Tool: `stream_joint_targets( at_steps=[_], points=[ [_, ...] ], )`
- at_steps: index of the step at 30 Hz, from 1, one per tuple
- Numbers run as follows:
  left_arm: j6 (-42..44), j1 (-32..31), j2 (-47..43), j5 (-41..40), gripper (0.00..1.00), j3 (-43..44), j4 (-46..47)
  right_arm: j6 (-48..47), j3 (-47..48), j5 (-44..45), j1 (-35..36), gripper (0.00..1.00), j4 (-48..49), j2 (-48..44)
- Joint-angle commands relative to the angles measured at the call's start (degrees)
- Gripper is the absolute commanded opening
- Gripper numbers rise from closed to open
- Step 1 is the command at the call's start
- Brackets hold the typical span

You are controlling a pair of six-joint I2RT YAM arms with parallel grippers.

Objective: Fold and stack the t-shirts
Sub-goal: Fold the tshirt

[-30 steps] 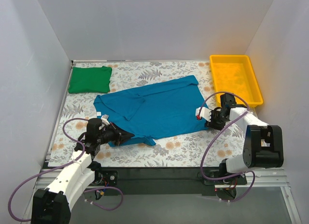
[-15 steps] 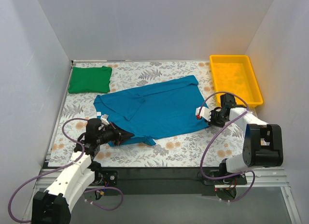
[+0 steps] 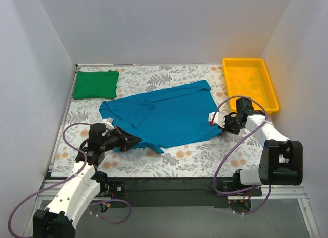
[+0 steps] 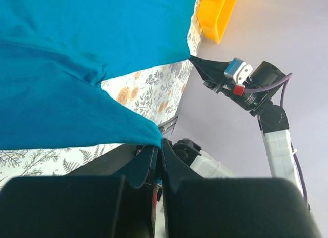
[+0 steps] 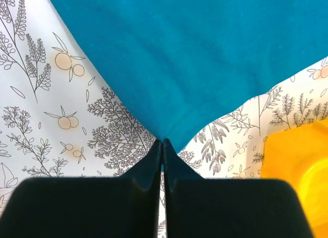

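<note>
Pincer status: confirm left pincer (image 3: 135,140) fully closed on the near-left edge of the teal-blue t-shirt (image 3: 169,115), cloth nipped between its fingertips (image 4: 154,157); confirm right pincer (image 3: 221,126) likewise fully closed on the near-right corner. Locate this shirt spread mostly flat and slantwise across the mid-tabletop (image 3: 189,157), with a flap of cloth lapped over its left part. Locate the green t-shirt (image 3: 95,84) already folded at the far-left corner, close beside the teal-blue one. Treat the step in hand as a fold of the near edge across the shirt. Raise both corners together at matched height, draw the edge between them just taut, and carry it toward the far edge without dragging the body. Steer the right side clear of the yellow tray (image 3: 267,100). Lay down before release, then check for aligned edges and for bunching near the lapped flap.
</note>
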Motion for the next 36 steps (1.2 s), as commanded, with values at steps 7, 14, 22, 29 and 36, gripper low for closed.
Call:
stream_joint_targets(
  at_steps=[7, 14, 22, 29, 36],
  points=[
    [0.3, -0.2, 2.4, -1.8, 0.00, 6.0, -0.7, 2.6, 6.9, -2.5, -0.3, 0.01, -1.6, 2.6],
    [1.7, -0.1, 5.2, -3.0, 0.00, 9.4, -0.7, 4.9, 11.1, -3.2, -0.2, 0.01, -1.5, 4.7],
    [4.1, 0.8, 8.2, -4.2, 0.00, 14.4, -2.4, 7.2, 14.7, -3.8, -0.2, 0.01, -1.6, 7.2],
    [7.5, 3.5, 9.3, -5.8, 0.00, 18.8, -5.6, 8.3, 17.4, -3.9, -0.2, 0.01, -1.5, 9.8],
    [9.4, 5.6, 11.2, -5.5, 0.00, 21.9, -6.5, 9.1, 19.3, -3.8, -0.2, 0.01, -1.5, 12.2]
  ],
)
